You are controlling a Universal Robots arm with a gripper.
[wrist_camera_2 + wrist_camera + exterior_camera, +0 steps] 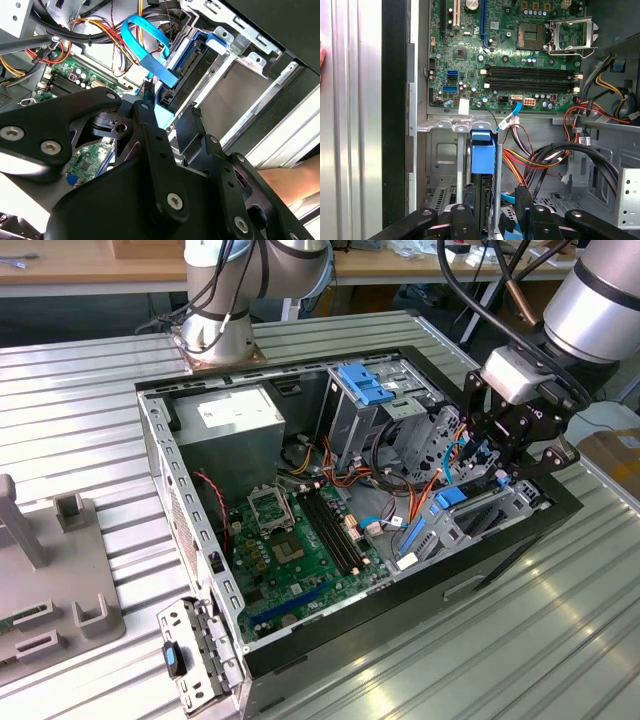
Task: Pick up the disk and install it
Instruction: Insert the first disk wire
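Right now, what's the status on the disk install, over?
Gripper down at drive bay, astride the disk; grip unconfirmed. Disk edge-on, blue carrier at the bay frame. Blue cable and wire bundle crowd alongside.

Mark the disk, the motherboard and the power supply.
the disk (482,152), first wrist view, on its blue carrier end.
the motherboard (272,562), exterior view, on the green board surface.
the power supply (225,440), exterior view, on its grey casing.

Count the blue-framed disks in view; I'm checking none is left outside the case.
1: the disk sits in the drive cage under the gripper. Others may be hidden inside the cages.
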